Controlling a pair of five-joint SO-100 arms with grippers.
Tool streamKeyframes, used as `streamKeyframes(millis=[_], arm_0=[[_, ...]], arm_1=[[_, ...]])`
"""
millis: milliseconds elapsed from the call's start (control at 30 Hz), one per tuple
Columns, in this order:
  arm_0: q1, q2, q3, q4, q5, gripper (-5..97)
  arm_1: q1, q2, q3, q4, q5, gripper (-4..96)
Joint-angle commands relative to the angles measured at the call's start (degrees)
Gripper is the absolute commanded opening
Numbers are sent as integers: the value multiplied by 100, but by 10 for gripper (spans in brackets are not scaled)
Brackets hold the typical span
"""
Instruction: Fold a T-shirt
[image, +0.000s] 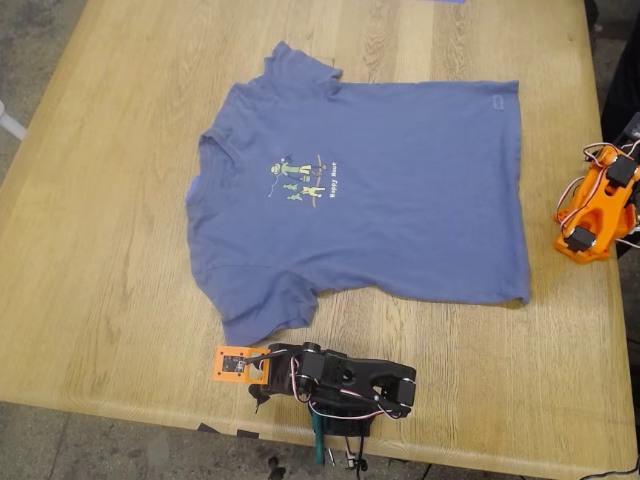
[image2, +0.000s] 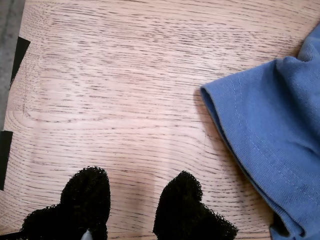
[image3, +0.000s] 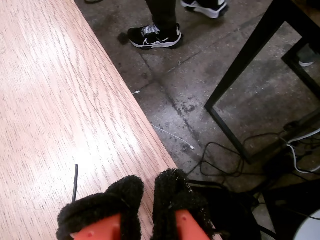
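The blue-purple T-shirt (image: 400, 210) lies flat and face up on the wooden table (image: 110, 250), with its neck toward the exterior view's left and a small cartoon print (image: 305, 178) on the chest. My first gripper (image: 258, 372), on the black arm at the near table edge, is open and empty. In the first wrist view its black foam fingertips (image2: 87, 192) stand apart over bare wood, with one sleeve (image2: 270, 135) of the shirt close ahead of my first gripper (image2: 132, 200). My second gripper (image: 585, 215), orange, rests at the exterior view's right table edge, away from the shirt. Its foam pads (image3: 172, 192) are together on nothing, as the second wrist view shows my second gripper (image3: 148, 195).
The second wrist view shows the table's edge, the concrete floor, a person's black shoes (image3: 155, 35), a black metal frame (image3: 250, 65) and cables (image3: 225, 150). A thin black wire (image3: 75, 182) lies on the wood. Black tape (image2: 20, 50) marks the table edge.
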Motion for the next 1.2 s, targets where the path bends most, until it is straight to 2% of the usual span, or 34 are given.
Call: streamKeyframes(millis=[0,200,467,633,767,900,1000,1167], arm_0=[[-26,483,-97,-132,-44,197],[26,633,-97,-466,0,197],[211,642,-220,-1354,105,200],[870,562,-896,-1450,105,197],[1257,-229,-1890,-1591,167,192],[1749,-1477,-2944,-2065,202,179],[2505,-2531,-3665,-2443,237,181],[3876,-3858,-4597,-2531,264,197]], arm_1=[[185,35,334,-88,18,75],[0,44,272,-369,18,82],[-1195,26,-650,-571,70,113],[-1512,-694,-1740,-782,149,116],[-1670,-2689,-3691,-1652,185,117],[-2347,-4236,-5801,-1450,193,117],[-3349,-4623,-6671,-888,193,117],[-5203,-4509,-7058,-158,185,122]])
